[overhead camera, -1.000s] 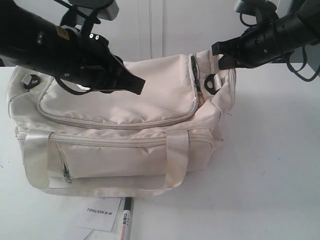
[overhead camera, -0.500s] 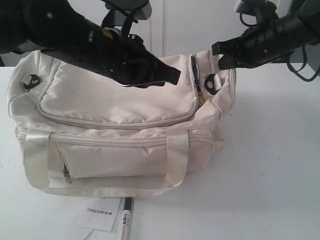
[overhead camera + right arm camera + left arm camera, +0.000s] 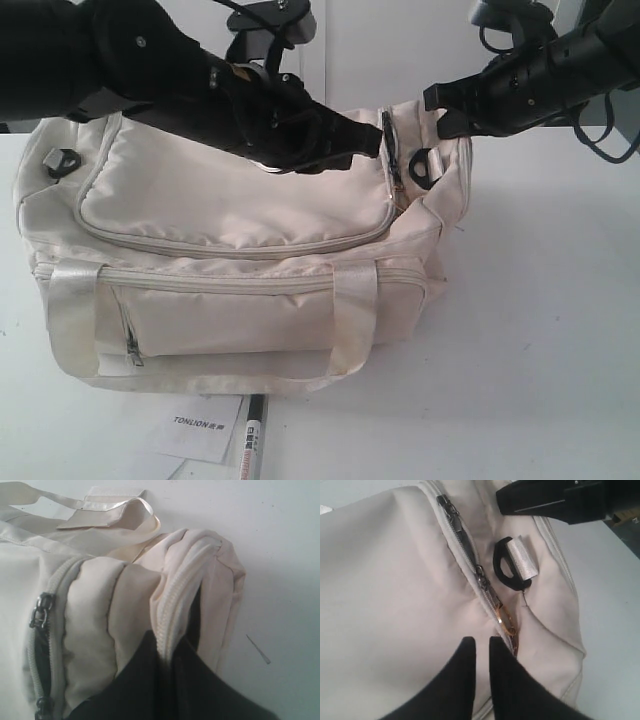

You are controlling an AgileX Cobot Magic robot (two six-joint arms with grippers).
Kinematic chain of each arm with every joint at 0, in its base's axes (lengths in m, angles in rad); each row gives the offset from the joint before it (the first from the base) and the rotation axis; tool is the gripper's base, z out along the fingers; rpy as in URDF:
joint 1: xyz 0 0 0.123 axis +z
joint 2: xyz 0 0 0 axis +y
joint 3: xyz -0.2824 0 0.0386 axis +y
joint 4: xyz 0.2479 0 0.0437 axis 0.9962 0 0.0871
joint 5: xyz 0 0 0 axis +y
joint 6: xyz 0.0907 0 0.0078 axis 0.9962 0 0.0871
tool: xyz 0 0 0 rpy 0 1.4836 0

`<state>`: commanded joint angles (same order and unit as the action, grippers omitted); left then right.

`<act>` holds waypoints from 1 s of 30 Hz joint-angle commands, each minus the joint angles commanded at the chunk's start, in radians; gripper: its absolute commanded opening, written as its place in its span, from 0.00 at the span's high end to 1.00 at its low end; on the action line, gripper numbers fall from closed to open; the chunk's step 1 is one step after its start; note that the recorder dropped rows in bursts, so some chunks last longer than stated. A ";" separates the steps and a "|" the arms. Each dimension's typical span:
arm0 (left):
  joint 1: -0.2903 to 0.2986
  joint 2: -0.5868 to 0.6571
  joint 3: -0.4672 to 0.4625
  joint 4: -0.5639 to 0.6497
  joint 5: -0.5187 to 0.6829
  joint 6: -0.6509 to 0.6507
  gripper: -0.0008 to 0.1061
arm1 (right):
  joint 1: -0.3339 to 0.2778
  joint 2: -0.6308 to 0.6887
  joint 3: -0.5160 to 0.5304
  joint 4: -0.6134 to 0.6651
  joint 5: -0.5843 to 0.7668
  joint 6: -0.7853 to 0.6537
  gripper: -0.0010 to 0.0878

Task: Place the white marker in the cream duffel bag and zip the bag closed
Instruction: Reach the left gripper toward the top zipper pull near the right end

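With my right claw (image 3: 167, 652) clamped on the cream duffel bag's (image 3: 240, 200) end, my nearly-closed left claw (image 3: 481, 652) must catch the zip pull (image 3: 506, 622) while the white marker (image 3: 250, 445) waits.

White table (image 3: 540, 330), pale wall (image 3: 360, 50)

The cream duffel bag (image 3: 250, 200) is soft matt cloth. Its strap handles (image 3: 355, 310) look satiny. The zip pulls (image 3: 507, 622) are shiny metal
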<state>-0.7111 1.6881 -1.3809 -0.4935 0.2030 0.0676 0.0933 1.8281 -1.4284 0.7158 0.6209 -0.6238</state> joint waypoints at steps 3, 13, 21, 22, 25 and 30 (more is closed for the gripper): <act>0.000 0.019 -0.008 -0.077 -0.002 0.000 0.67 | 0.000 0.000 0.000 0.000 0.000 0.000 0.99; 0.000 0.048 -0.041 -0.214 -0.031 0.000 0.33 | 0.000 0.000 0.000 0.000 0.002 0.000 0.99; 0.000 0.048 -0.041 -0.253 -0.074 -0.002 0.35 | 0.000 0.000 0.000 0.000 0.002 0.000 0.99; 0.000 0.048 -0.041 -0.253 -0.077 -0.002 0.36 | 0.000 0.000 0.000 0.000 0.002 0.000 0.99; -0.004 0.050 -0.041 -0.253 -0.080 -0.004 0.35 | 0.000 0.000 0.000 0.000 0.002 0.000 0.99; -0.038 0.094 -0.041 -0.253 -0.150 0.000 0.35 | 0.000 0.000 0.000 0.000 0.003 0.000 0.99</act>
<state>-0.7494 1.7821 -1.4215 -0.7469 0.0527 0.0677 0.0933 1.8281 -1.4284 0.7158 0.6237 -0.6238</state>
